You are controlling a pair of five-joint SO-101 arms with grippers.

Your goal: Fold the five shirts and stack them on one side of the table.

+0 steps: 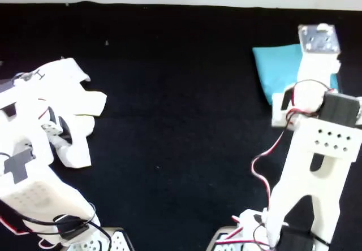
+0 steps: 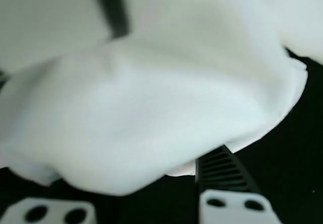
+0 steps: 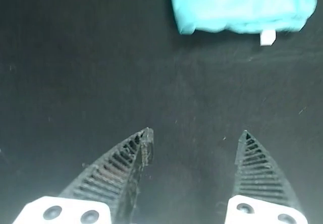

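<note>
White cloth, the loose shirt lies crumpled at the table's left edge, draped over the left gripper; whether that gripper holds it I cannot tell. It looks soft, light and limp, best pinched at a hem corner. The right gripper gapes wide near the folded teal shirt by the far right corner.

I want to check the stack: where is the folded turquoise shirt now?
In the high view the turquoise shirt lies folded at the far right of the table, partly behind the right arm; the open right gripper is short of it.
</note>
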